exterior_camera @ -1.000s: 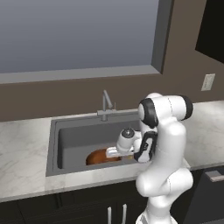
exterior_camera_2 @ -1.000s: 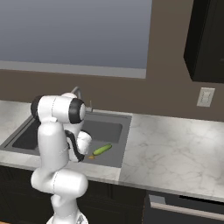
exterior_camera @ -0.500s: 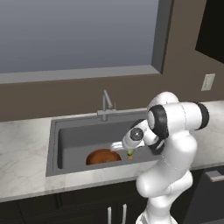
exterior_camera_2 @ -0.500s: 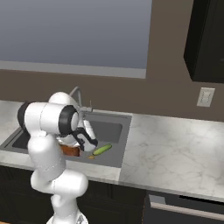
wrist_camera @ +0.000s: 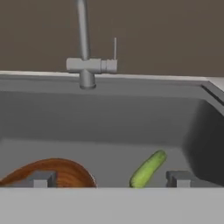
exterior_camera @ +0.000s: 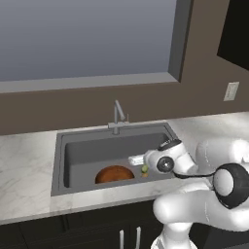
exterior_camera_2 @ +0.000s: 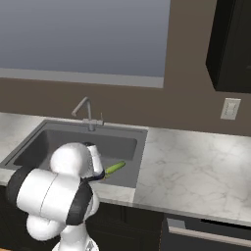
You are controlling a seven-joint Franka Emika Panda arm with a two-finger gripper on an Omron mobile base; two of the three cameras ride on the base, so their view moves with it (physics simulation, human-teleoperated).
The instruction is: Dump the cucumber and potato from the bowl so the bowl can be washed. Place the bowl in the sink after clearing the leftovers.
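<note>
The bowl (exterior_camera: 115, 174) lies at centre-bottom of the left base view, on the floor of the sink (exterior_camera: 97, 146), its rounded reddish-brown back facing up, so it seems to be overturned. The cucumber (wrist_camera: 148, 169) lies loose on the basin floor just right of the bowl in the hand view, tilted up toward the right; in the right base view it shows at centre (exterior_camera_2: 115, 167), near the basin's right wall. A small yellow-green bit beside the bowl's right edge in the left base view is the end of the cucumber. The gripper (wrist_camera: 110, 178) hangs over the front part of the basin, its fingertips (wrist_camera: 43, 179) spread wide apart at the bottom of the hand view with nothing between them. The faucet (wrist_camera: 85, 52) rises at upper left of the hand view.

Risks, as a judgement: the bowl appears placed, so a careless pull-back could clip the basin's front rim or nudge the bowl. The vegetables share the sink with the bowl, which may count against clearing it.
</note>
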